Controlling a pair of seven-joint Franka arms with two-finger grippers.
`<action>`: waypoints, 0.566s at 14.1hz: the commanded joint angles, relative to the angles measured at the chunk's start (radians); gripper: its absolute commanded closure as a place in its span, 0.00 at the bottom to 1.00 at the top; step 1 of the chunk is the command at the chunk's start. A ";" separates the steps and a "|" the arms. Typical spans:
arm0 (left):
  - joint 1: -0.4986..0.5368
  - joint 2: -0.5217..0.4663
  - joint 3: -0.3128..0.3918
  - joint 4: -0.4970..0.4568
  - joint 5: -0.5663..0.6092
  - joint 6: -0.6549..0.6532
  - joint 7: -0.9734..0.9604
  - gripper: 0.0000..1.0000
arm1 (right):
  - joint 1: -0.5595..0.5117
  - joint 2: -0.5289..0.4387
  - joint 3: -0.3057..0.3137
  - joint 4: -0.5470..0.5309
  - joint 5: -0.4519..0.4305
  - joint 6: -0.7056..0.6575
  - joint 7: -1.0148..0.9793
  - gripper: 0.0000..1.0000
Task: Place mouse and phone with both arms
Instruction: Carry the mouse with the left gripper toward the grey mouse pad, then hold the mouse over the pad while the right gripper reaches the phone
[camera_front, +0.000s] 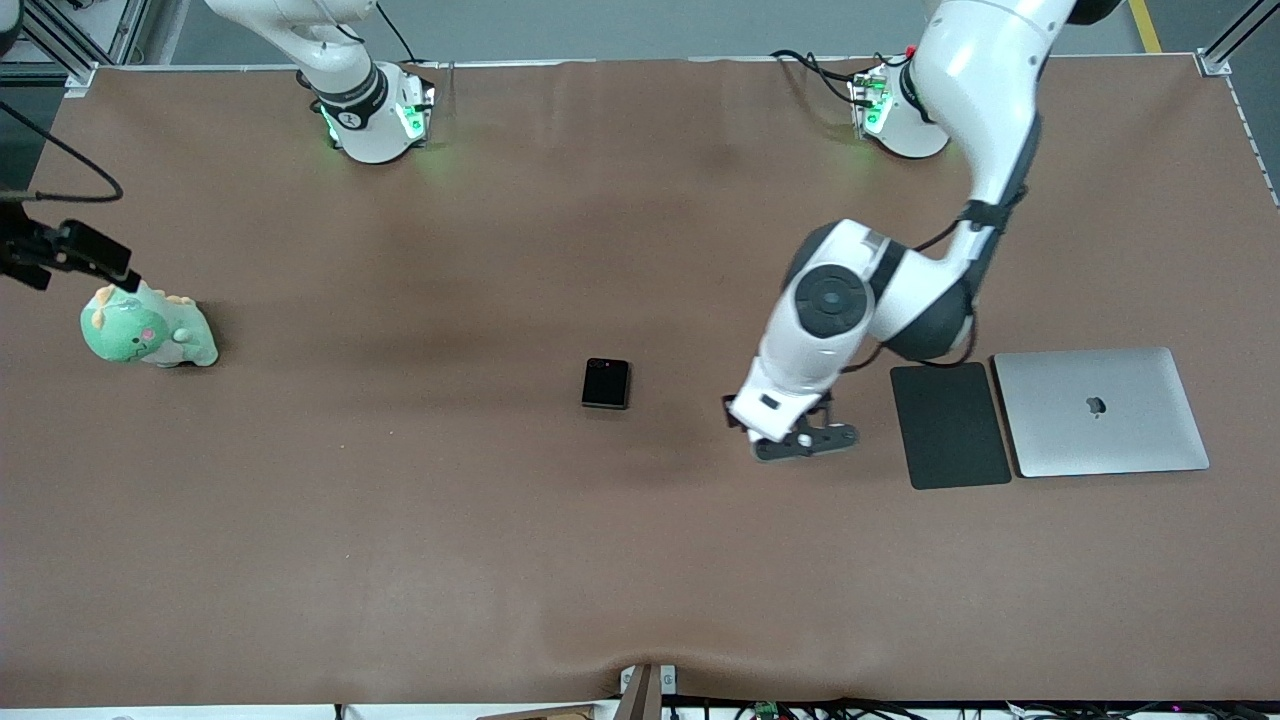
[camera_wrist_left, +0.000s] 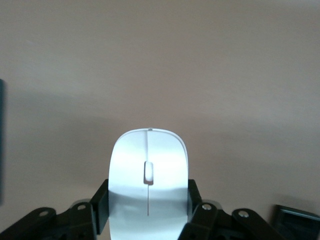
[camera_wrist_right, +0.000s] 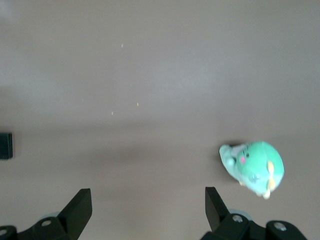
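The white mouse (camera_wrist_left: 148, 165) sits between the two black fingers of my left gripper (camera_wrist_left: 148, 202), which is shut on its sides. In the front view the left gripper (camera_front: 800, 436) is well above the brown table between the phone and the mouse pad, and it hides the mouse. The black folded phone (camera_front: 606, 383) lies flat near the middle of the table; it also shows at the edge of the right wrist view (camera_wrist_right: 5, 145). My right gripper (camera_wrist_right: 148, 205) is open and empty, high over the right arm's end of the table near the plush toy.
A flat black mouse pad (camera_front: 950, 425) lies beside a closed silver laptop (camera_front: 1100, 411) at the left arm's end. A green plush toy (camera_front: 148, 330) sits at the right arm's end, also seen in the right wrist view (camera_wrist_right: 252, 167).
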 joint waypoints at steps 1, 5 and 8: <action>0.105 -0.106 -0.016 -0.145 0.026 0.006 0.128 0.56 | 0.026 0.066 0.005 0.027 0.004 0.033 0.002 0.00; 0.253 -0.135 -0.016 -0.220 0.026 0.011 0.360 0.57 | 0.089 0.135 0.005 0.027 0.006 0.114 0.005 0.00; 0.320 -0.132 -0.016 -0.260 0.026 0.018 0.383 0.58 | 0.100 0.155 0.005 0.027 0.006 0.128 0.005 0.00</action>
